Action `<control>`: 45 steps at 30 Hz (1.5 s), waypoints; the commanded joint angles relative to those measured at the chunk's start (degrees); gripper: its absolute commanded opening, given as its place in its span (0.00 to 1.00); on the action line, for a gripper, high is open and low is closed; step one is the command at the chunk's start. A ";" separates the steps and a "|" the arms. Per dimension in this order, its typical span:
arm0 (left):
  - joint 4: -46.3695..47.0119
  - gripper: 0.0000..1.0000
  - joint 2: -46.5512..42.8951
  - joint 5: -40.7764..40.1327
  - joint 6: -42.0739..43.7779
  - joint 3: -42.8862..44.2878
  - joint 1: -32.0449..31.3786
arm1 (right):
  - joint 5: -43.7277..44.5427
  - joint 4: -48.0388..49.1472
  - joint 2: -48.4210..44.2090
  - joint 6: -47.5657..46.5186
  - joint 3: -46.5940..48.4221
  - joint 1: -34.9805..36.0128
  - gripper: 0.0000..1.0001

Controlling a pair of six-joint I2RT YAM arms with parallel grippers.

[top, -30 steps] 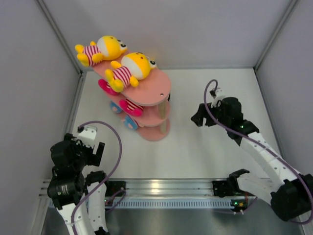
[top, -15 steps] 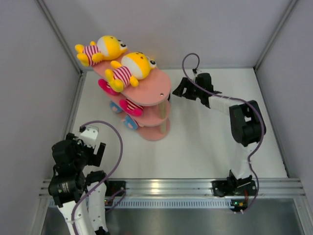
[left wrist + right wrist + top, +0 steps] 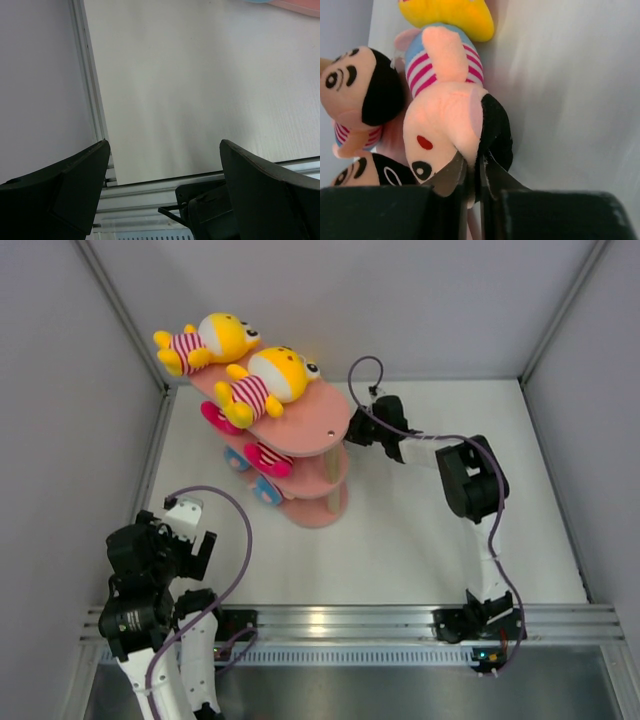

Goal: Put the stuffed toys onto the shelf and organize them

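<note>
Checking in from the remote station, going left to right. My left gripper (image 3: 192,543) hangs over the near left corner of the table (image 3: 420,540), well apart from everything. In its wrist view the fingers (image 3: 75,175) are spread wide with the table's edge and metal rail between them.

Next over, the shelf (image 3: 325,420) stands toward the far left of the table. Two yellow toys (image 3: 262,380) lie on the top board and magenta toys (image 3: 268,458) poke out of the middle tier.

Then my right gripper (image 3: 357,427) is pushed right up against the shelf's right side, just under the top board's edge. Its wrist camera shows both fingers (image 3: 447,177) squeezed nearly together on the edge of a beige-headed toy (image 3: 445,125), pinching its head, with the black hair against the right finger. That toy lies just beside two more beige-headed dolls (image 3: 355,80) on its left. Which tier they're on, I can't tell.

Versus a second ago, the right arm was stretched out over the table's right side, well clear of the shelf, and it's since reached all the way across to it. The left arm barely budged, and the top-board toys haven't moved.
</note>
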 commanded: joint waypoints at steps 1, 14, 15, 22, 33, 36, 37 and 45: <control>2.40 0.96 0.70 0.90 0.35 0.08 0.12 | 3.19 4.73 -6.33 0.40 -4.45 -0.93 0.00; 2.31 0.95 -0.44 9.25 -0.08 2.28 0.03 | 24.11 -36.50 -58.03 -26.92 -20.56 -5.86 0.00; 2.31 0.95 -0.62 9.69 -0.17 2.54 0.03 | 24.37 -39.27 -59.97 -28.16 -19.68 -5.86 0.00; 1.96 0.96 -0.53 15.49 -1.15 6.22 0.03 | 18.24 -60.02 -75.71 -38.00 -14.50 -5.69 0.00; 1.96 0.97 2.63 29.35 -5.35 14.58 0.03 | -4.99 -70.58 -77.50 -52.77 -13.34 10.10 0.00; 1.96 0.96 3.68 34.46 -8.17 15.55 0.03 | 0.98 -70.85 -71.97 -53.04 -11.51 23.72 0.00; 1.96 0.96 3.69 35.35 -9.04 15.55 0.03 | 1.87 -69.71 -70.90 -53.39 -10.98 29.94 0.00; 1.96 0.99 1.58 46.77 -10.45 14.76 0.03 | -4.45 -60.21 -52.29 -60.41 3.84 43.44 0.00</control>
